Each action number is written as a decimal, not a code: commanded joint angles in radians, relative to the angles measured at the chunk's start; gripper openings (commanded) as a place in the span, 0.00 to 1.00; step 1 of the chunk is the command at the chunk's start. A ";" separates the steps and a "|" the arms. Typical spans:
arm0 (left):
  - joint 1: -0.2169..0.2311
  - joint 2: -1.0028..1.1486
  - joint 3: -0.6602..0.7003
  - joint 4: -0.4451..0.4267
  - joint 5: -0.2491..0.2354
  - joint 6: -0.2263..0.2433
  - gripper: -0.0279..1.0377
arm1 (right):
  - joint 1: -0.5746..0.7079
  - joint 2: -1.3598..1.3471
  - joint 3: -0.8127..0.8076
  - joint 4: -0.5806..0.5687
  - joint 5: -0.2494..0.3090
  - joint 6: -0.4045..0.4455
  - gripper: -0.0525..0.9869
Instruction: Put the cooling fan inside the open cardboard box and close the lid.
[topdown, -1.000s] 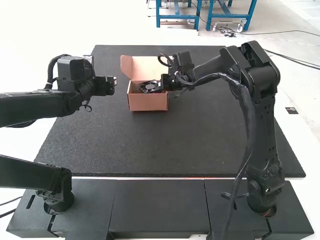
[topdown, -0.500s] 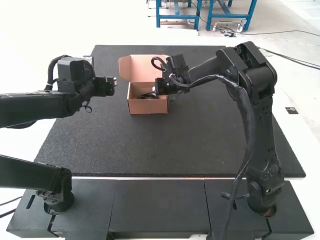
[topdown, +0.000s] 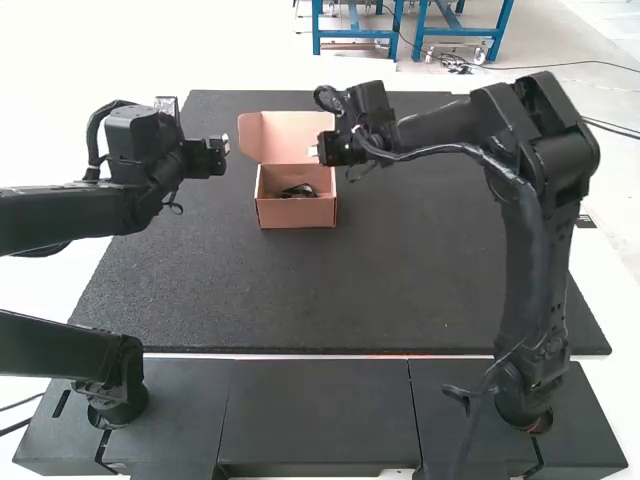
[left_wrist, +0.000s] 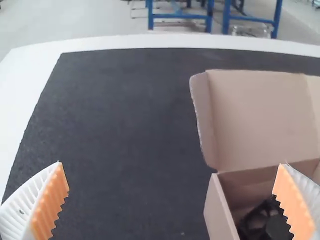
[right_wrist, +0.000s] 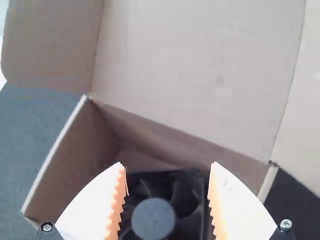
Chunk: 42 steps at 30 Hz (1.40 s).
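The brown cardboard box (topdown: 296, 207) stands on the black mat with its lid (topdown: 285, 136) upright behind it. The black cooling fan (topdown: 293, 189) lies inside it. My right gripper (topdown: 327, 150) hovers open just above the box's back right corner, apart from the fan. In the right wrist view its orange-padded fingers (right_wrist: 112, 200) frame the fan (right_wrist: 152, 215) lying below on the box floor, under the lid (right_wrist: 200, 65). My left gripper (topdown: 218, 155) is open to the left of the box. The left wrist view has the lid (left_wrist: 255, 120) and the fan (left_wrist: 262, 225) beside one finger (left_wrist: 290, 205).
The black mat (topdown: 300, 290) covers the table, with bare room in front of the box and to both sides. Its front edge meets the black base panels (topdown: 320, 410) where the arms are mounted.
The right gripper rose from the box and began to open. The left gripper shifted slightly back and up.
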 joint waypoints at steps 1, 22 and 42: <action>0.011 0.020 0.068 0.025 -0.007 -0.008 0.93 | -0.050 -0.078 -0.026 0.004 0.039 -0.046 0.45; 0.113 0.321 0.238 0.181 0.079 -0.006 0.93 | -0.164 0.017 0.061 0.053 0.055 -0.081 0.49; 0.113 0.359 0.238 0.206 0.127 -0.005 0.93 | -0.142 0.085 0.130 0.013 0.038 -0.083 0.25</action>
